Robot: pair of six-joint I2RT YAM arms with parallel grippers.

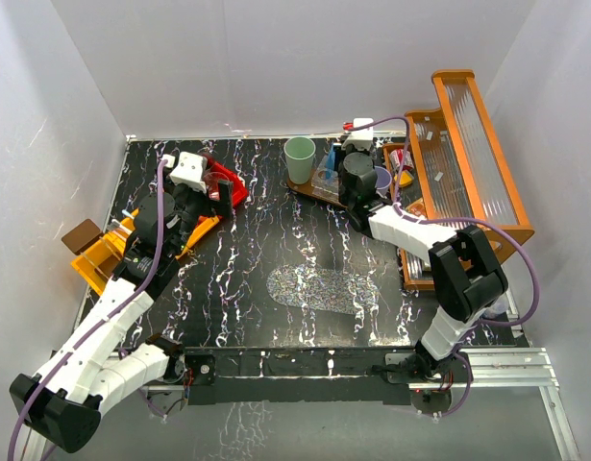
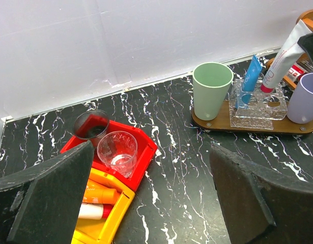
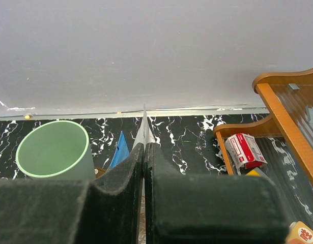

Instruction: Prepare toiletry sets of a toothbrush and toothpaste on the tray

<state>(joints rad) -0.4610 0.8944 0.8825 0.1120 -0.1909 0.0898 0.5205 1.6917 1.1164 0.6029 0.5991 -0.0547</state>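
Right jaws pinched on a toothpaste tube at the tray; left jaws wide apart over the bins.

I see my right gripper (image 3: 144, 148) with its jaws pressed together on the flat crimped end of the white tube (image 2: 281, 58). The tube leans, red cap down, just above the clear holder (image 2: 258, 111) on the wooden tray (image 2: 222, 123). A blue tube (image 2: 252, 76) stands in the same holder just beside it. The green cup (image 2: 212, 90) sits at one end of the tray and the lilac cup (image 2: 304, 99) at the other. My left gripper (image 2: 151, 151) hangs with jaws spread wide, holding nothing, above the red bin (image 2: 141, 170). That bin carries a clear glass cup (image 2: 118, 153). Orange tubes (image 2: 97, 194) lie in the yellow bin (image 2: 108, 223) touching it on the black marbled counter (image 2: 176, 183).
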